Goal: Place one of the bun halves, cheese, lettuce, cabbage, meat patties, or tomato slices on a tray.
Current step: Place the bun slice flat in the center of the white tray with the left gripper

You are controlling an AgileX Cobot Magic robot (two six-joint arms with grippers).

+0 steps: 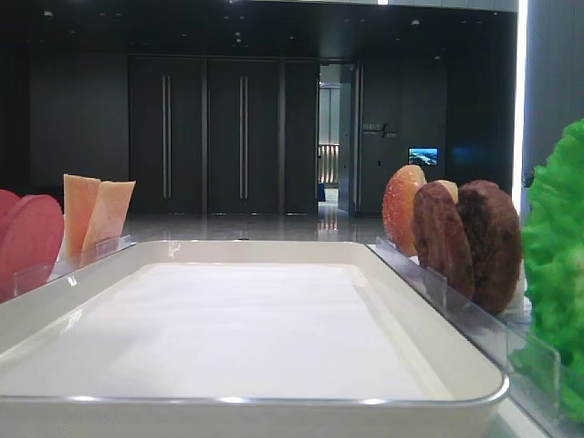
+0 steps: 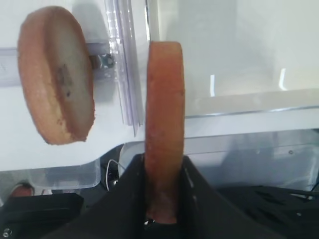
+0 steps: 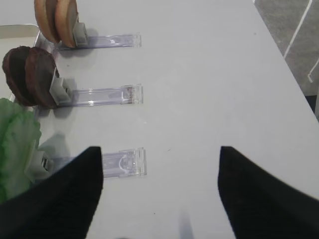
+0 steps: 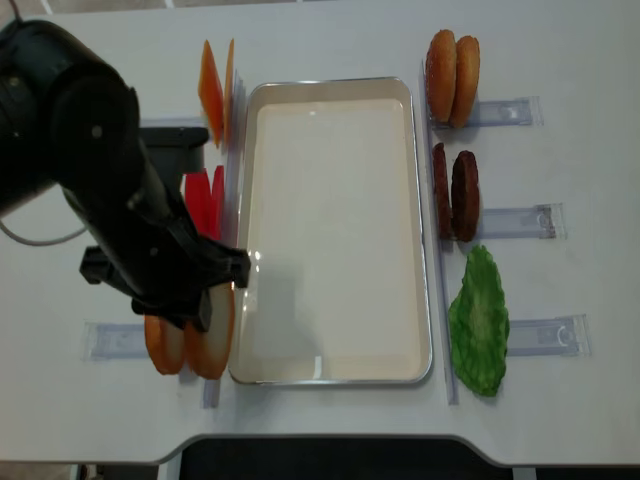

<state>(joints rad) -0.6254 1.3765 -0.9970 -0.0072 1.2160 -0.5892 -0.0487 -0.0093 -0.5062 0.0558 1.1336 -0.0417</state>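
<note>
Left gripper (image 2: 162,199) is clamped tight on one bun half (image 2: 164,124), held on edge right beside the tray (image 4: 335,372) rim at its near-left corner – its twin (image 2: 56,74) sits just left of it. Right gripper (image 3: 159,194) hangs partly open, holding nothing, over bare table right of the tray.

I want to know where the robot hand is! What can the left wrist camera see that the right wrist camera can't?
Only the left wrist view shows the left gripper shut on a bun half held on edge, a second bun half beside it.

Only the right wrist view shows the open right gripper, the meat patties, the lettuce and another bun pair.

Both catch part of the tray.
</note>
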